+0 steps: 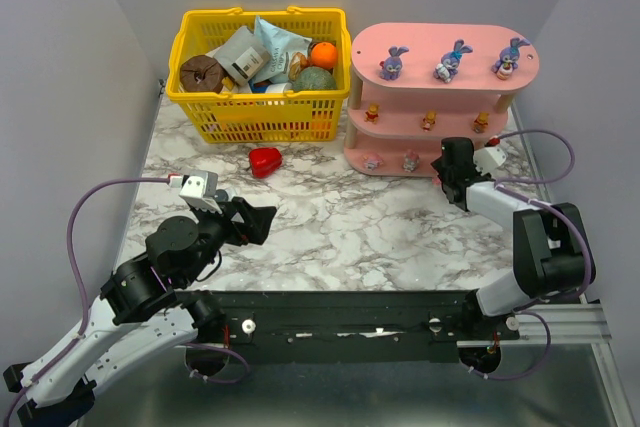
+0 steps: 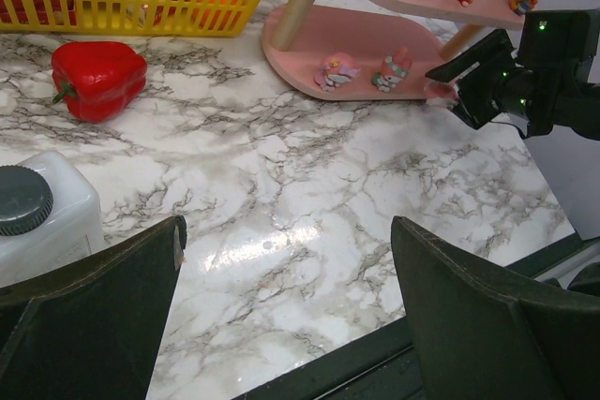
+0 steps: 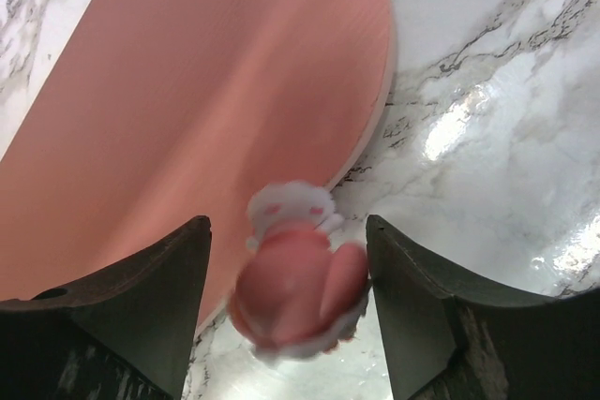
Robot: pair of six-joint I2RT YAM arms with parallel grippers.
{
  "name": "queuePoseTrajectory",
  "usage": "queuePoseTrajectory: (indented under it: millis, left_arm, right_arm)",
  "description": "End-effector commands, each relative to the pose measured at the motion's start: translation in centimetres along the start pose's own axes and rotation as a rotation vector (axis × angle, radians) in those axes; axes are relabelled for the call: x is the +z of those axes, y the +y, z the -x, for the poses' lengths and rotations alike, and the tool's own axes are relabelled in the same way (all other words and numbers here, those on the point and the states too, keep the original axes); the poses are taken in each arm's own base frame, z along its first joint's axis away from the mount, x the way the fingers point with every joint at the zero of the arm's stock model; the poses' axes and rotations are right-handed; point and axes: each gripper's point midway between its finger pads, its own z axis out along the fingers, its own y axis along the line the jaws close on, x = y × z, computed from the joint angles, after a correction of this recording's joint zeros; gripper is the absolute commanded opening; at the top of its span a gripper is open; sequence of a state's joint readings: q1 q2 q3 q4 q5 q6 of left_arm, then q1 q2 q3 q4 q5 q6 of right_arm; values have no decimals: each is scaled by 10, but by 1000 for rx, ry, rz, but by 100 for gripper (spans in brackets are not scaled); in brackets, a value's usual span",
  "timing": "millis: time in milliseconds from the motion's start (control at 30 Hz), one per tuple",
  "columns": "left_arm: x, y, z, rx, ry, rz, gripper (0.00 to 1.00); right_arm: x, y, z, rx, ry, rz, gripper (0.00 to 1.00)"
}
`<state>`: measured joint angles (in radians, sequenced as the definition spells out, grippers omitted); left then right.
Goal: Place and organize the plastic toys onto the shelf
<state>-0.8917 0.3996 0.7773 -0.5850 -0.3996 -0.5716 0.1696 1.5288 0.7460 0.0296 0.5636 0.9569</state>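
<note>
The pink shelf (image 1: 420, 47) stands at the back right. Three purple-blue bunnies (image 1: 448, 63) are on its top board, three orange bears (image 1: 430, 120) on the middle board, and two pink-white toys (image 1: 409, 160) on the bottom board. My right gripper (image 1: 447, 169) is at the bottom board's right end. In the right wrist view a third pink-white toy (image 3: 295, 278), blurred, sits between the parted fingers (image 3: 289, 227) at the board's edge (image 3: 187, 91); there is a gap to the left finger. My left gripper (image 2: 286, 259) is open and empty above the table.
A yellow basket (image 1: 262, 107) full of items stands at the back left. A red object (image 1: 265, 160) lies in front of it. A white bottle with a dark cap (image 2: 42, 213) stands by my left gripper.
</note>
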Motion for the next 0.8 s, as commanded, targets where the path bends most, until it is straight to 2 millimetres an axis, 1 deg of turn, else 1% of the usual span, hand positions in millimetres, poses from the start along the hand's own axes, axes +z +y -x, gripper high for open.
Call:
queuePoseTrajectory:
  millis: [0, 33, 133, 200, 300, 333, 400, 433, 467, 533, 567, 600, 667, 700, 767]
  left_arm:
    - [0, 3, -1, 14, 1, 9, 99]
    - [0, 3, -1, 15, 2, 10, 99]
    - [0, 3, -1, 15, 2, 13, 99]
    - [0, 4, -1, 15, 1, 12, 99]
    - [0, 3, -2, 15, 4, 7, 99]
    - [0, 2, -2, 14, 3, 5, 99]
    - [0, 1, -1, 12, 1, -2, 99]
    - [0, 0, -1, 11, 2, -6, 99]
    - [0, -1, -3, 14, 8, -12, 99]
    - [1, -2, -4, 16, 13, -18, 99]
    - [2, -4, -5, 15, 19, -25, 99]
    - [2, -5, -6, 13, 22, -28, 99]
    - [4, -6, -9, 8, 31, -34, 99]
    - [5, -7, -11, 0, 35, -37, 99]
    - [8, -9, -13, -5, 38, -40, 99]
  right_arm:
    - [-7, 20, 22, 106, -65, 79, 72]
    - [-8, 20, 22, 113, -64, 83, 62]
    - [-9, 24, 23, 118, -58, 97, 48]
    - [-9, 20, 20, 114, -44, 77, 47]
    - [-12, 14, 13, 117, -11, 66, 50]
    - [-16, 11, 10, 117, 2, 69, 54]
    - [-22, 5, 2, 116, 43, 68, 59]
    - [-27, -1, -4, 110, 65, 76, 67]
    - [-31, -1, -8, 107, 86, 91, 70]
    - [-40, -7, -24, 80, 167, 105, 76]
    - [-46, -15, -32, 68, 205, 98, 77]
    - [-52, -14, -43, 58, 261, 122, 77]
    - [-61, -24, -60, 52, 335, 125, 78]
    - [-68, -23, -70, 65, 390, 150, 78]
    - [-74, -29, -81, 88, 437, 157, 78]
